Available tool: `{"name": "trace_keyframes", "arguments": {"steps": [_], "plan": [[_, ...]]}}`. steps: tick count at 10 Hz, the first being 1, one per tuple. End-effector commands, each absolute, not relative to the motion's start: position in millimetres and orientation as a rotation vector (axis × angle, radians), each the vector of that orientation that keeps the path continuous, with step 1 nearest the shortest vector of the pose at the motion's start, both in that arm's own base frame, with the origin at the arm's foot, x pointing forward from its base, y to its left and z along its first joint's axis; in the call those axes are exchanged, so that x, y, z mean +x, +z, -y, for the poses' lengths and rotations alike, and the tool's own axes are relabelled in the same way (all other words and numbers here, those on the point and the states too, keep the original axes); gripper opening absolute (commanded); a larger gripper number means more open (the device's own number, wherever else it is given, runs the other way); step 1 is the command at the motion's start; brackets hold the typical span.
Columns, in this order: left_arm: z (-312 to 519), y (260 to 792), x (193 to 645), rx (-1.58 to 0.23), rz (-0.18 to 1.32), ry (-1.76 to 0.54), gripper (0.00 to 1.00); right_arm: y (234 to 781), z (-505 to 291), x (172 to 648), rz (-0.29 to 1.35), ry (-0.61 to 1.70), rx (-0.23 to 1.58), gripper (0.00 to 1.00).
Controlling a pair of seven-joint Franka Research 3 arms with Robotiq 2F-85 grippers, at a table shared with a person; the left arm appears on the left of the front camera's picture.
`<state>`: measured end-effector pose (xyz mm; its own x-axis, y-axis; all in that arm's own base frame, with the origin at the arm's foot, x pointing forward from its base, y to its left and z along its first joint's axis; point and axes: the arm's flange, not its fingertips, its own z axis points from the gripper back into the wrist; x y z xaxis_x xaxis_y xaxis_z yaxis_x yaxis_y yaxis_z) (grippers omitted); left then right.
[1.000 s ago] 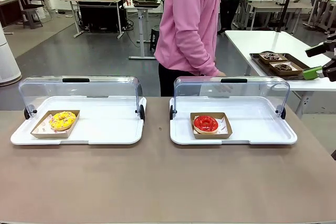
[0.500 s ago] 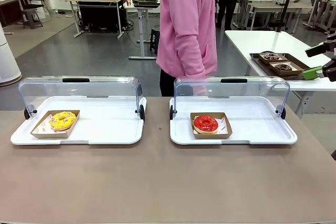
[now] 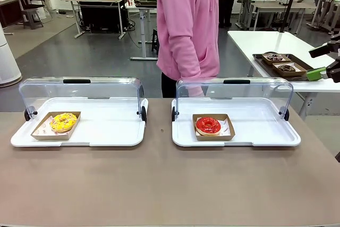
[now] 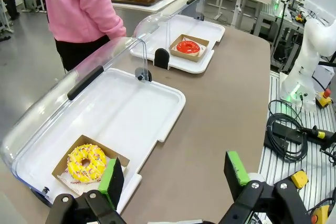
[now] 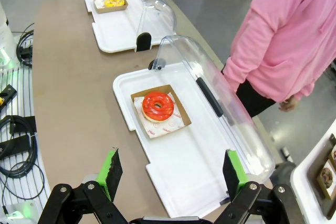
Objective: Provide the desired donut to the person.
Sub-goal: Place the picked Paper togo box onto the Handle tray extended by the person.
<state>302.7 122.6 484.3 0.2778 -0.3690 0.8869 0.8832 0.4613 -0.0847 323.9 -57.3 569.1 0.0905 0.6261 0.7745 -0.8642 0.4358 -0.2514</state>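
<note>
Donuts sit in cardboard trays on the counter (image 3: 170, 184): a red donut (image 3: 208, 125) in the right white case (image 3: 236, 137), a yellow donut (image 3: 64, 122) in the left case (image 3: 79, 139). The person (image 3: 188, 25) stands behind the right case, while the left pincer (image 4: 176, 174) and right pincer (image 5: 170, 174) hover open above the counter, holding nothing.

side table (image 3: 265, 41) at far right holds a dark tray (image 3: 281, 65) with two chocolate donuts (image 3: 287, 68)

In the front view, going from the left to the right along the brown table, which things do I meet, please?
Yellow sprinkled donut in a brown cardboard tray → left white plastic tray with a raised clear lid → red glazed donut in a brown cardboard tray → right white plastic tray with a raised clear lid.
</note>
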Motion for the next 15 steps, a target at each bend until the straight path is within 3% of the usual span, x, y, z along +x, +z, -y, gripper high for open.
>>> {"name": "trace_keyframes", "arguments": {"steps": [1,15], "plan": [[-124.4,483.8,302.5,-0.66,0.944,-0.926,1.0,567.5,56.7,324.7,0.964,1.133,0.304,1.0],[-124.4,483.8,302.5,-0.66,0.944,-0.926,1.0,567.5,56.7,324.7,0.964,1.133,0.304,1.0]]}}
